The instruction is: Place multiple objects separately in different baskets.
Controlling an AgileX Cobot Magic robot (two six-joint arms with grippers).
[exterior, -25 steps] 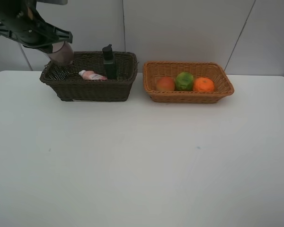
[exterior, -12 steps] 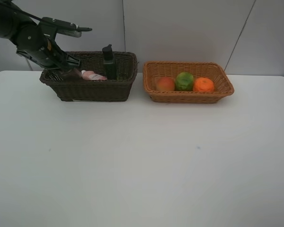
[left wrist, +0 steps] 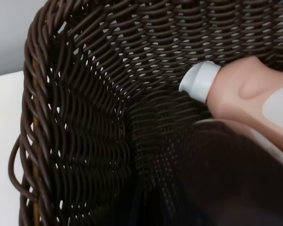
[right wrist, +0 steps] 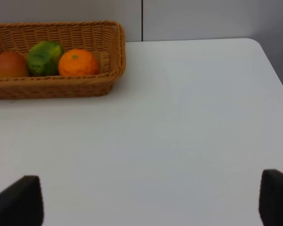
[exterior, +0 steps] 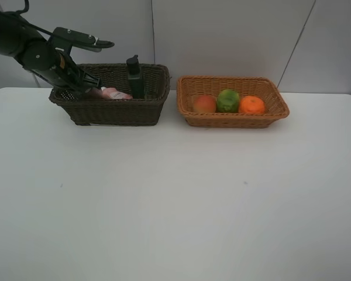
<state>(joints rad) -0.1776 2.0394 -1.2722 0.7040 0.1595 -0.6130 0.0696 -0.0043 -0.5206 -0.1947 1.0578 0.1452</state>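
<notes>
My left gripper (exterior: 85,88) reaches down into the left end of the dark brown basket (exterior: 108,111), shut on the translucent mauve cup (exterior: 94,91). In the left wrist view the cup (left wrist: 236,179) sits low inside the basket (left wrist: 85,122), against the pink bottle (left wrist: 254,94) that lies on its side. The pink bottle (exterior: 115,93) and the upright dark green pump bottle (exterior: 134,77) are in the same basket. The light tan basket (exterior: 234,120) holds the red-orange fruit (exterior: 205,104), the green fruit (exterior: 227,100) and the tangerine (exterior: 252,105). My right gripper (right wrist: 151,202) is open and empty over the table.
The two baskets stand side by side at the back of the white table (exterior: 175,199), near the wall. The right wrist view shows the tan basket (right wrist: 56,87) with its fruit and the table's right edge (right wrist: 273,70).
My left arm has come down from above the dark basket's left end and carried the mauve cup into the basket. Nothing else has moved.
</notes>
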